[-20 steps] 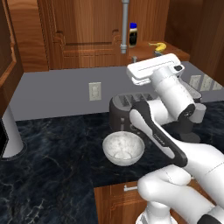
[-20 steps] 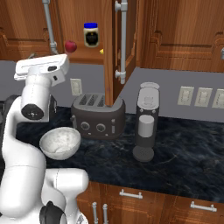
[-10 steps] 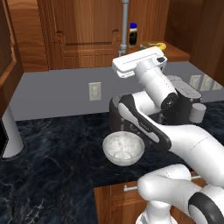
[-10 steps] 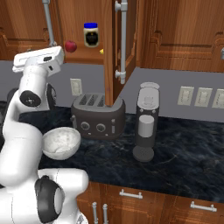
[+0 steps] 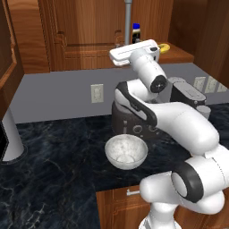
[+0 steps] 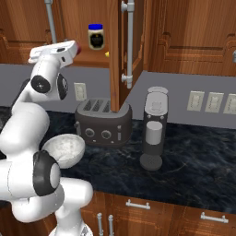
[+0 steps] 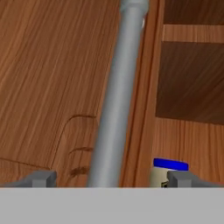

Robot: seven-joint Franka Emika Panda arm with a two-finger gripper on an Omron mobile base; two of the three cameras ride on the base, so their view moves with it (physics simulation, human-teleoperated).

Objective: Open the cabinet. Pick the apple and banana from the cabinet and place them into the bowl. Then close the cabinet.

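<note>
Reaching toward the reddish-brown wooden cabinet [image 6: 117, 50] with fingers [image 7: 43, 178] spread wide; advise clearing the silver bar handle [image 7: 116, 100] before approaching the yellow banana [image 5: 164, 46].

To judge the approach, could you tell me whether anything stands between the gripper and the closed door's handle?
Nothing visible does. In the hand view the handle stands straight ahead, framed by the fingertips of the open gripper, with bare door behind it.

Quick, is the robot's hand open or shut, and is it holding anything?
Hand: open and holding nothing. Its two tips stand wide apart on either side of the silver handle of the cabinet's closed door.
</note>
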